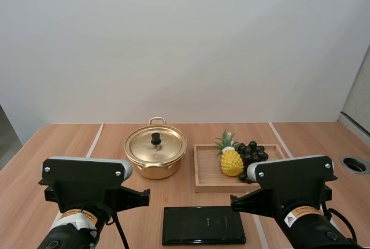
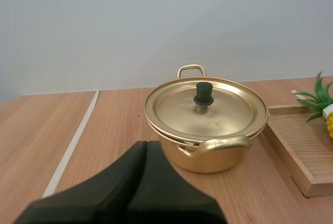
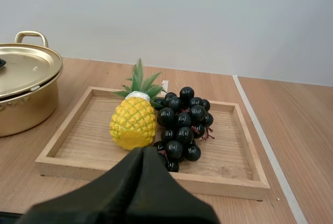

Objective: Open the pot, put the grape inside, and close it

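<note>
A golden pot (image 1: 155, 165) stands mid-table with its lid (image 1: 156, 145) on, a black knob (image 1: 155, 138) at the centre. The left wrist view has the same pot (image 2: 208, 151) and its lid knob (image 2: 203, 93) ahead of my left gripper (image 2: 146, 146), whose fingers lie together as one dark wedge, short of the pot. A bunch of dark grapes (image 1: 252, 153) lies in a wooden tray (image 1: 203, 171) beside a toy pineapple (image 1: 231, 161). My right gripper (image 3: 143, 151) is shut on nothing, just before the grapes (image 3: 182, 122) and the tray's near rim (image 3: 151, 176).
A black flat device (image 1: 203, 225) lies at the table's front between my two arms. The toy pineapple (image 3: 133, 121) sits left of the grapes in the tray. A round hole (image 1: 354, 164) is in the table at far right. Pale seams run across the wood.
</note>
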`<state>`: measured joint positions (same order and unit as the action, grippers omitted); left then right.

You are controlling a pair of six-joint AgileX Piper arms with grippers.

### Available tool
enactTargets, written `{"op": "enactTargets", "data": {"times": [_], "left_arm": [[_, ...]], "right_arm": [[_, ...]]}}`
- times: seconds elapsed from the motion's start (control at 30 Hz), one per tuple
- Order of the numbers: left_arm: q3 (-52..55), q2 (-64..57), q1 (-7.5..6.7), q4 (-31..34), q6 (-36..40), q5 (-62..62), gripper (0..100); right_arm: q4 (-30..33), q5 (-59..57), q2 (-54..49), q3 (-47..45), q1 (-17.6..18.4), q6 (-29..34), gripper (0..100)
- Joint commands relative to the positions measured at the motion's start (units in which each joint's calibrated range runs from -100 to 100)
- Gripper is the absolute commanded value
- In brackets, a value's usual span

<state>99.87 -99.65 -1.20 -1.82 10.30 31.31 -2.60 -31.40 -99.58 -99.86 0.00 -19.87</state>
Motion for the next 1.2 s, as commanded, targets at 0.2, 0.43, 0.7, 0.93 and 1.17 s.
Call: {"op": "enactTargets", "data": {"times": [0.2,0.43,0.7,0.93,1.17], "left_arm": [[0.1,-0.3,0.08,0.1,0.5,-25.7,0],[0.1,-0.3,0.08,0.1,0.5,-25.7,0],[0.1,-0.3,0.08,0.1,0.5,-25.7,0],[0.1,-0.3,0.08,0.1,0.5,-25.7,0],[0.1,-0.3,0.08,0.1,0.5,-25.7,0]], "right_arm": [[-5.6,28.1,-0.4,-0.1,0.1,0.2,0],[-5.6,28.1,-0.4,-0.1,0.1,0.2,0],[-7.9,28.1,-0.4,-0.1,0.1,0.2,0],[-10.9,28.1,-0.4,-0.1,0.1,0.2,0],[-8.3,28.1,-0.4,-0.1,0.1,0.1,0]]}}
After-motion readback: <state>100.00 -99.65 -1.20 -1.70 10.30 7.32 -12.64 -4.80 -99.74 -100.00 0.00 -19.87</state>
